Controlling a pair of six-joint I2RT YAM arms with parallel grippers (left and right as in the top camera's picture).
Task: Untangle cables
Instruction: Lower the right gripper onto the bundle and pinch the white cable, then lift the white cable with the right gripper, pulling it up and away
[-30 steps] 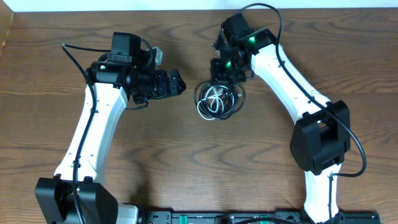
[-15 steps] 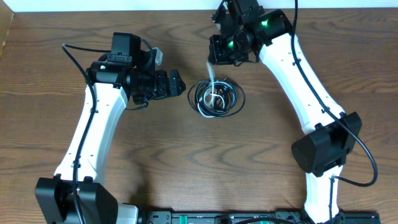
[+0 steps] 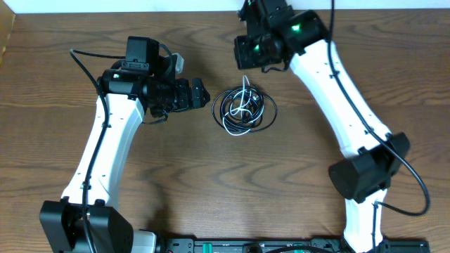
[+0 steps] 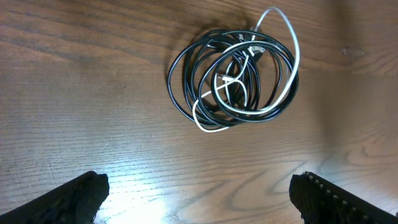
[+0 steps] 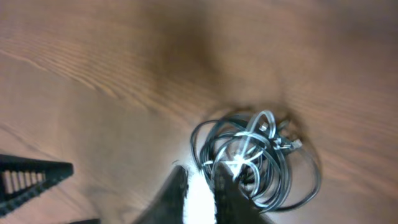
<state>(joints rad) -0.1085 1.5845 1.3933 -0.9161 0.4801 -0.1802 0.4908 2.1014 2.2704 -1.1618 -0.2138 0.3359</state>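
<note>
The cables (image 3: 244, 109) lie as one tangled coil of thin black loops and a thin white cable in the middle of the table. My right gripper (image 3: 247, 67) hovers just beyond the coil. Its fingers are apart in the right wrist view (image 5: 200, 186), holding nothing. My left gripper (image 3: 204, 94) is open and empty just left of the coil. In the left wrist view its fingertips (image 4: 199, 190) sit at the bottom corners, with the coil (image 4: 233, 74) ahead of them. A white loop (image 4: 287, 37) sticks up from the coil.
The wooden table (image 3: 211, 183) stretches around the coil. Thick black cords (image 3: 81, 60) run along both arms. The robot bases (image 3: 246, 246) stand at the near edge.
My right gripper has risen from the coil and moved toward the far edge, drawing a white strand up with it. The coil shifted slightly. The left arm has not moved.
</note>
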